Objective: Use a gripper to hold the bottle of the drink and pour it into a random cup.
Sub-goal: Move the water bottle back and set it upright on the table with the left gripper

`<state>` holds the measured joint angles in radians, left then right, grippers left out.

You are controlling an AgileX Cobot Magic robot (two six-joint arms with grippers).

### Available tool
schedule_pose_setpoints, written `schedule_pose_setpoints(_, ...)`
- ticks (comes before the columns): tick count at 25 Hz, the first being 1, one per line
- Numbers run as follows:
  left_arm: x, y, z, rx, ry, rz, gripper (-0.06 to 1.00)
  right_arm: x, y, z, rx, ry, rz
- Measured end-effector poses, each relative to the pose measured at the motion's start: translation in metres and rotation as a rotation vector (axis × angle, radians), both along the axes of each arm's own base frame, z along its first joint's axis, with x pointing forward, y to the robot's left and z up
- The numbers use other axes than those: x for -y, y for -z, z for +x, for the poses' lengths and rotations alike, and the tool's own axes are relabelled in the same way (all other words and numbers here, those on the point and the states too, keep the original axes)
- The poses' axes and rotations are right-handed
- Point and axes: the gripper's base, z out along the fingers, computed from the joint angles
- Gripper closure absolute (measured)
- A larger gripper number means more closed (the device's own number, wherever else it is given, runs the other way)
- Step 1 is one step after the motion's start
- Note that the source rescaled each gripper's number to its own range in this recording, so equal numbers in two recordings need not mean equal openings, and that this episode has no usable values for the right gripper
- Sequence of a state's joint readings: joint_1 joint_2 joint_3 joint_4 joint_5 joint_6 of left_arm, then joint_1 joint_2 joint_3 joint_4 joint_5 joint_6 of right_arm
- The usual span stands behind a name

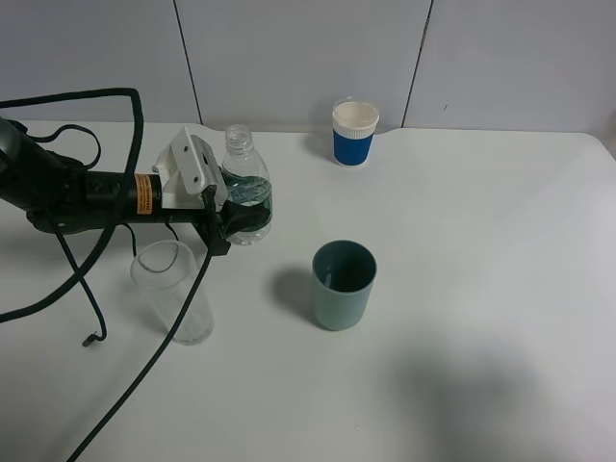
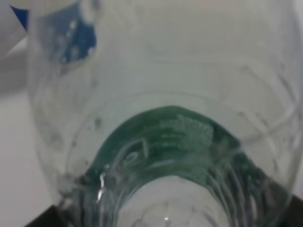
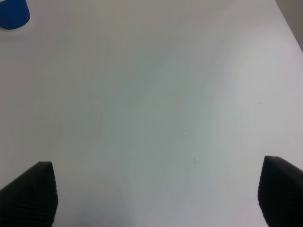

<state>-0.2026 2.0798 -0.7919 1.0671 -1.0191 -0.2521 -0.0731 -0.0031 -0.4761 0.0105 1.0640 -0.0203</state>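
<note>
At the left of the high view, the left gripper (image 1: pixel 229 223) reaches in from the frame's left edge, its black fingers (image 1: pixel 218 236) clamped tight around the lower body of the bottle (image 1: pixel 244 183), at the dark green label. The bottle stands upright on the desk (image 1: pixel 481 289), uncapped, in the upper left of the frame. In the left wrist view the bottle (image 2: pixel 165 142) fills nearly the whole picture, clear plastic with the green label curving across the lower middle; how much liquid it holds cannot be told.

Just below the gripper in the high view, toward the lower left, a clear tumbler (image 1: pixel 174 292) stands upright with a black cable (image 1: pixel 144 366) trailing across its front; it looks empty.

Near the frame's centre, right of and below the bottle and well apart from it, the teal cup (image 1: pixel 343 285) stands upright, its inside dark, with nothing visible in it.

At top centre, by the back edge of the desk, a blue paper cup (image 1: pixel 354 133) with a white rim stands upright; its contents cannot be seen.

In the right wrist view, the right gripper (image 3: pixel 156 194) hovers over bare desk, its two black fingers (image 3: pixel 33 194) spread wide at the lower corners, holding nothing. The blue cup shows in the upper left corner.
</note>
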Motion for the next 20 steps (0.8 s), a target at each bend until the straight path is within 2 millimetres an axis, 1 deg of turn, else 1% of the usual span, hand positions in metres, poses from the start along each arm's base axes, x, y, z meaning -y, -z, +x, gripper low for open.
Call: schedule_pose_setpoints(20,0.0014,-0.0009,-0.0021,0.006,0.030,-0.009,0.94,0.0000,0.0000,0.0000,0.000,0.000,0.000)
